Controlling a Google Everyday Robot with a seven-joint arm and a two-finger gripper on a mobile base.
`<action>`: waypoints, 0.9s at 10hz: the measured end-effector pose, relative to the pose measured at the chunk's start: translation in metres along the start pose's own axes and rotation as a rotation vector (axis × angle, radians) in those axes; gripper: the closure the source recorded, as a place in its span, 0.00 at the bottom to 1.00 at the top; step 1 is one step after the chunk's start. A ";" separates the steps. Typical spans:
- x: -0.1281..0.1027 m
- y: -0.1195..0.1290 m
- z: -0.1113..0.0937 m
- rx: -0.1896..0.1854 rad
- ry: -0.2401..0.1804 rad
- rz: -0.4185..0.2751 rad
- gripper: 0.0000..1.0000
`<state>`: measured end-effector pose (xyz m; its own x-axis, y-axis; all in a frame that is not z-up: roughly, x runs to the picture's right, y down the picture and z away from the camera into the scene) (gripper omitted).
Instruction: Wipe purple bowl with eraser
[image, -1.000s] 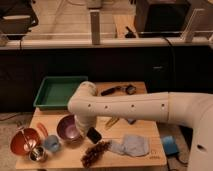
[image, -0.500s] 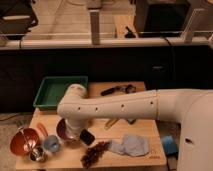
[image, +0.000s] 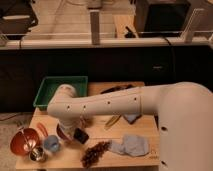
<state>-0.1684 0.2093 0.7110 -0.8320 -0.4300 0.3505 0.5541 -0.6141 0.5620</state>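
The purple bowl (image: 60, 133) stands on the left part of the wooden table (image: 150, 130). My white arm hides most of it, and only a sliver of its left rim shows. My gripper (image: 80, 135) is the white end of the arm, low down at the bowl's right edge. A dark block shape sits at its tip. I cannot tell the eraser apart from the gripper.
A green tray (image: 55, 88) stands at the back left. A red bowl (image: 24, 141), a metal cup (image: 37, 155) and a small blue cup (image: 51, 144) are at the front left. A brown bunch (image: 95, 152) and a blue cloth (image: 130, 146) lie in front, a yellow item (image: 112, 121) mid-table.
The arm has swung left and down over the purple bowl and now covers more of it. The gripper has shifted left to the bowl's right edge.
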 end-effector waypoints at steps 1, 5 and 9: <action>0.006 0.001 0.003 -0.001 -0.004 -0.007 1.00; 0.035 0.001 0.025 0.000 -0.030 -0.031 1.00; 0.052 0.006 0.032 -0.005 -0.051 -0.022 1.00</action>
<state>-0.2090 0.2042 0.7569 -0.8442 -0.3818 0.3762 0.5356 -0.6267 0.5661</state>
